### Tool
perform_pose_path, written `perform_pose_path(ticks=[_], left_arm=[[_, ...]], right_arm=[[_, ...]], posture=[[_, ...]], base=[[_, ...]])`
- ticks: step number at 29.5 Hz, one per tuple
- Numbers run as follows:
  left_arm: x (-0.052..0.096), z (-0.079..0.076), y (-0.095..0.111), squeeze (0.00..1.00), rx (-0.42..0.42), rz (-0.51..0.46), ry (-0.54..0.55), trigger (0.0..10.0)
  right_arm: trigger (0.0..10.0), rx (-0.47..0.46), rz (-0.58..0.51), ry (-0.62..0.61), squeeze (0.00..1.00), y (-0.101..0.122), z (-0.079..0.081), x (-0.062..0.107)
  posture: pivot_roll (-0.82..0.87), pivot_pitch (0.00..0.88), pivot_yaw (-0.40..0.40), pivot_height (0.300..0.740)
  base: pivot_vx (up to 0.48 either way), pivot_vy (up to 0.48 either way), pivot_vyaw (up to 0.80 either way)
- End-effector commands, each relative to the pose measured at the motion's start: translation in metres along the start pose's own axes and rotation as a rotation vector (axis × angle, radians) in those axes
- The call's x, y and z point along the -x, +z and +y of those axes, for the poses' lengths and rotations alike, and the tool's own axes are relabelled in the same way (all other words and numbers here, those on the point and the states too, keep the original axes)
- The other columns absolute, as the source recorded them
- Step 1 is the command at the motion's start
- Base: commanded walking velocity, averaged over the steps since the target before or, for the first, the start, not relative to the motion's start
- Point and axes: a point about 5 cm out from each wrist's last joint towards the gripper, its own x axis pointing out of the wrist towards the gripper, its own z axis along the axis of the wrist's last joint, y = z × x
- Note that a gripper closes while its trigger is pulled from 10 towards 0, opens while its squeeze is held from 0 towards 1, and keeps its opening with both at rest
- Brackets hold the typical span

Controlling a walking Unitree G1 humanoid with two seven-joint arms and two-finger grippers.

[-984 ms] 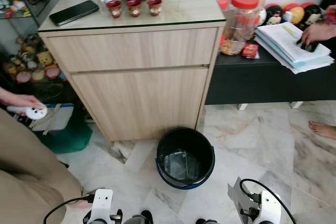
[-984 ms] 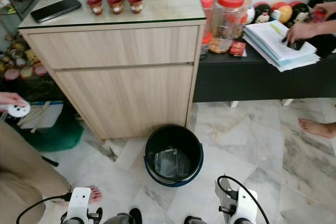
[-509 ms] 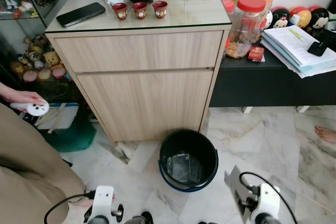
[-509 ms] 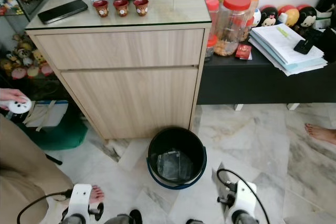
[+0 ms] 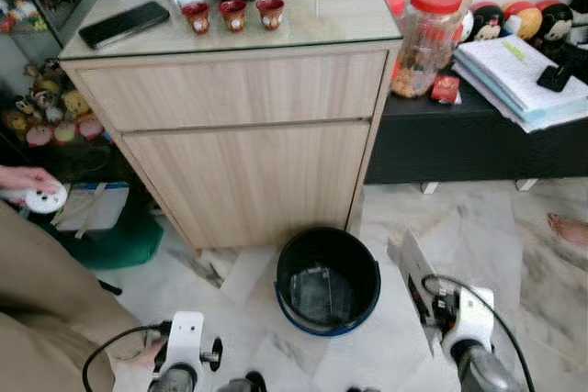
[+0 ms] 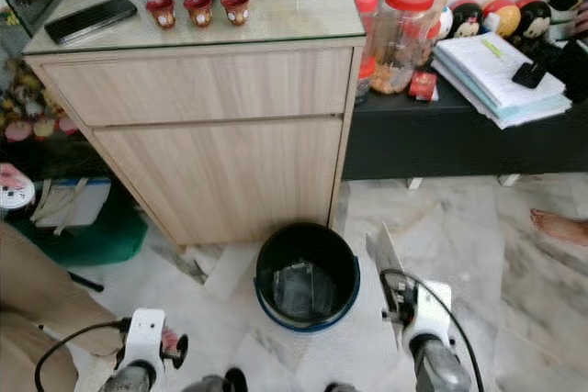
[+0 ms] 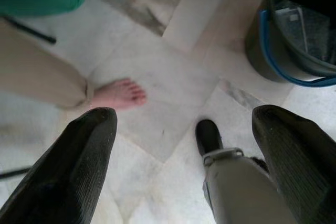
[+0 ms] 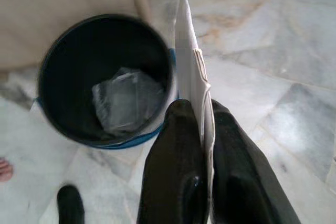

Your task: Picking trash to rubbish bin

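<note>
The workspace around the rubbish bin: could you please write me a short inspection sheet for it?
Surface: marble floor, pale and veined.
Job's things: black rubbish bin before the wooden cabinet, crumpled clear plastic inside; flat white paper in the right gripper, beside the bin's rim.
Clutter: cups, teapot, phone on the cabinet; jars, papers on the black bench.
Grippers: right shut on the paper; left gripper open, well above the floor.
Cables: black cable on the right wrist.
Surroundings: a person's bare foot nearby.
</note>
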Motion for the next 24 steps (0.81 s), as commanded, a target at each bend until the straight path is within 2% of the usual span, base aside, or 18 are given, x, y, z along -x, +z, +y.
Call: perform_pose_path(ticks=[1, 4, 6, 24], left_arm=[[0.0032, 0.0034, -0.0091, 0.0, -0.005, 0.031, 0.009, 10.0], [0.0031, 0.0051, -0.009, 0.0, -0.005, 0.032, 0.013, 10.0], [0.0032, 0.0058, -0.0095, 0.0, -0.007, 0.036, 0.014, 10.0], [0.0044, 0.0056, -0.0136, 0.0, -0.016, 0.056, 0.008, 10.0]], right_arm=[[10.0, 0.008, 0.026, 0.011, 0.0, -0.0056, 0.0052, 0.0006], [10.0, 0.002, 0.032, 0.016, 0.0, -0.0077, 0.0072, 0.0008], [10.0, -0.033, 0.043, 0.015, 0.0, -0.0089, 0.0078, 0.0007], [10.0, -0.032, 0.098, -0.022, 0.0, -0.0152, 0.0008, 0.0028]], posture=[[-0.06, 0.155, 0.024, 0.74], [-0.06, 0.155, 0.024, 0.74], [-0.06, 0.155, 0.024, 0.74], [-0.06, 0.135, 0.031, 0.74]], base=[[0.0, 0.0, 0.8], [0.16, 0.0, 0.8], [0.0, 0.0, 0.0], [0.187, 0.0, 0.0]])
